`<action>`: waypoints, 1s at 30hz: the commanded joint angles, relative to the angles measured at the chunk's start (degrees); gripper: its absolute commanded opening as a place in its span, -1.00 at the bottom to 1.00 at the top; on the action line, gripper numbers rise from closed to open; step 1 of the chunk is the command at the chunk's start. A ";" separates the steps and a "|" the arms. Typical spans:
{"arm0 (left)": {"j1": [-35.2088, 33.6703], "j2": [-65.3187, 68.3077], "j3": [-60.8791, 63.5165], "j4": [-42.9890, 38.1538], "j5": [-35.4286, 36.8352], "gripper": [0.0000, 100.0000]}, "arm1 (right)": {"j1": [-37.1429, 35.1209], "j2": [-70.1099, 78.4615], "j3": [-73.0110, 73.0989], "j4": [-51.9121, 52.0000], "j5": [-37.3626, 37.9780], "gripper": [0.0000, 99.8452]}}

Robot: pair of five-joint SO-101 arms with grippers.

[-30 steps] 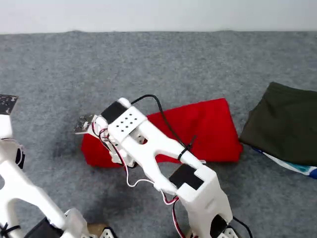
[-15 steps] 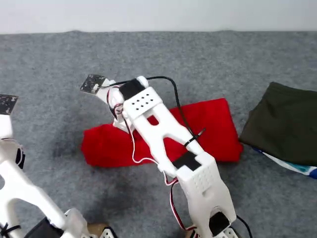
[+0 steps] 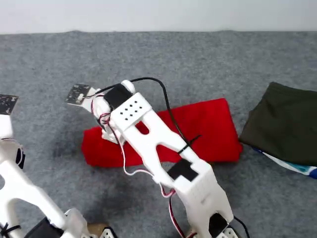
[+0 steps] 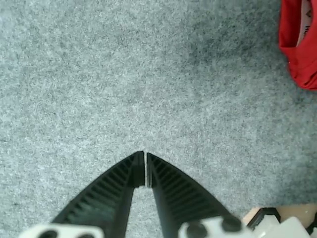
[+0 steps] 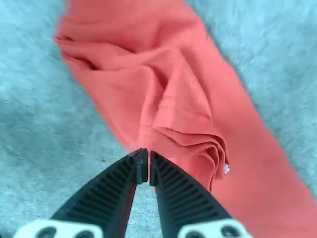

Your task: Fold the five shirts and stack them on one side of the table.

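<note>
Jaws pressed together on nothing, the left gripper (image 4: 145,168) hangs over the grey table (image 3: 198,64) at the left. In the middle the red shirt (image 3: 210,131) lies folded in a long band, and the right gripper (image 5: 147,166) sits at the edge of its left end, closed on a pinch of the cloth. At the right edge a folded dark green shirt (image 3: 282,124) lies just apart from it.

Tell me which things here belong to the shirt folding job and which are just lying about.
Job:
red shirt, mid-table
dark shirt, lying on a patterned shirt at the table's side
right gripper, at the red shirt's edge
left gripper, over bare mat

Lying about:
grey mat covering the table
white wall behind
</note>
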 commanded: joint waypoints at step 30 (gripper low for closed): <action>0.35 -1.85 -0.31 -0.44 -4.04 -0.97 | 9.10 11.65 -19.43 -5.41 6.07 -0.98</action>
